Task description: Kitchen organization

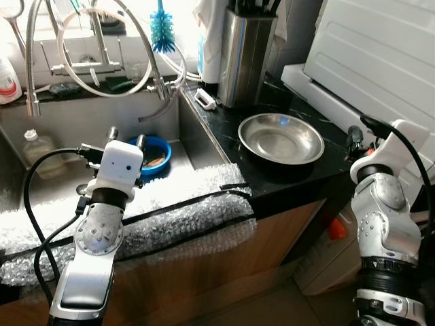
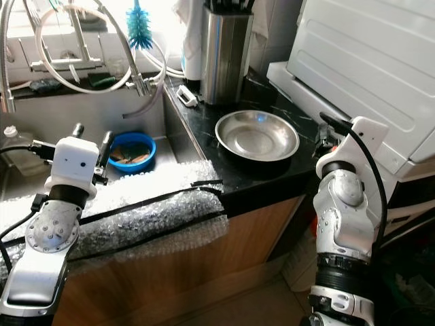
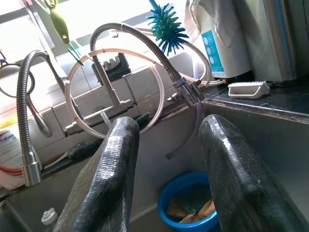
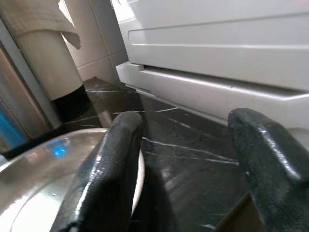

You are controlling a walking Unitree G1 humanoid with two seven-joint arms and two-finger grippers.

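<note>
A blue bowl (image 1: 155, 157) with food scraps in it sits on the floor of the steel sink (image 1: 75, 122). My left gripper (image 1: 126, 137) hovers over the sink just left of that bowl, open and holding nothing. Between its fingers (image 3: 111, 179) the left wrist view has the blue bowl (image 3: 190, 203) below and ahead. A shallow steel bowl (image 1: 281, 138) rests on the black counter (image 1: 299, 173). My right gripper (image 2: 325, 140) is at the counter's right edge, beside the steel bowl (image 4: 38, 193), open and empty.
Bubble wrap (image 1: 170, 204) covers the sink's front edge. A steel knife block (image 1: 246, 58), a blue bottle brush (image 1: 162, 30) and coiled faucet hoses (image 1: 102, 61) stand behind. A large white appliance (image 1: 380, 61) fills the right. A plastic bottle (image 1: 39, 153) stands in the sink.
</note>
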